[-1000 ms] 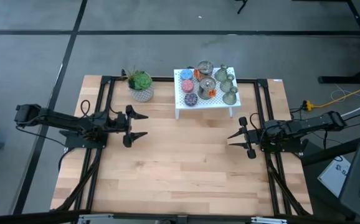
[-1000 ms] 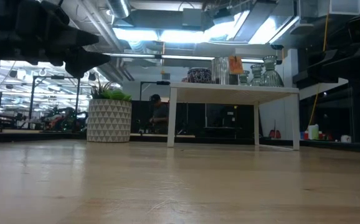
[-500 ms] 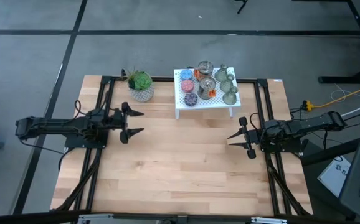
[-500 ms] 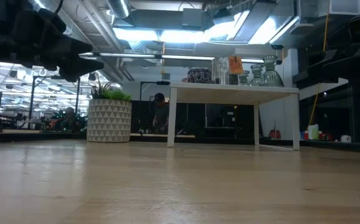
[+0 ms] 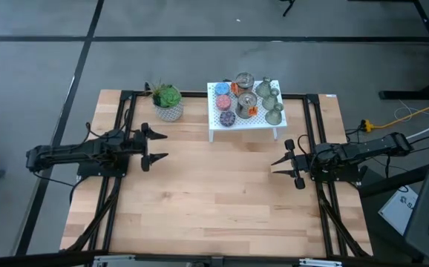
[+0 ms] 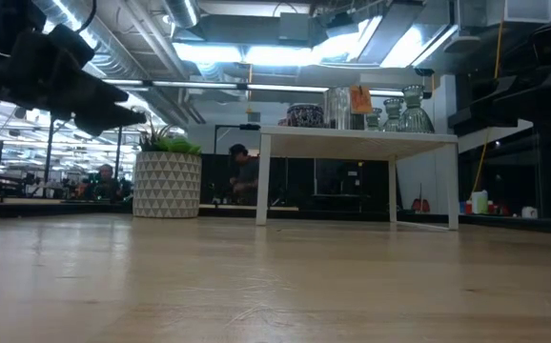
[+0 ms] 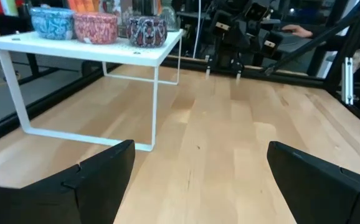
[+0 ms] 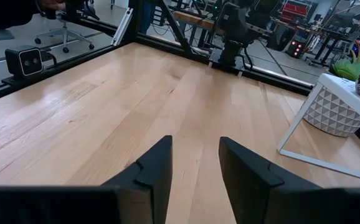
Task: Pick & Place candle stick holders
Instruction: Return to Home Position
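The three candle stick holders stand close together on the right end of a small white shelf at the back of the counter, well apart from both hands. The left hand hovers over the left part of the counter with its fingers spread wide and nothing between them. The shelf and the holders are farther back and toward the middle from it. The right hand hangs over the right part of the counter, in front of the shelf's right end. Its fingers are drawn close with only a narrow gap, and it holds nothing. The holders stand behind it, nearer the back edge.

On the shelf's left end a blue candle, a pink candle and a dark candle sit in a row from back to front. Between that row and the holders stand two glass jars and something orange. A potted plant stands on the counter just left of the shelf.

Compared with a second ago, the left arm has drawn back toward the counter's left edge, so its hand is a little farther from the shelf. The right arm and everything on the shelf are as they were.
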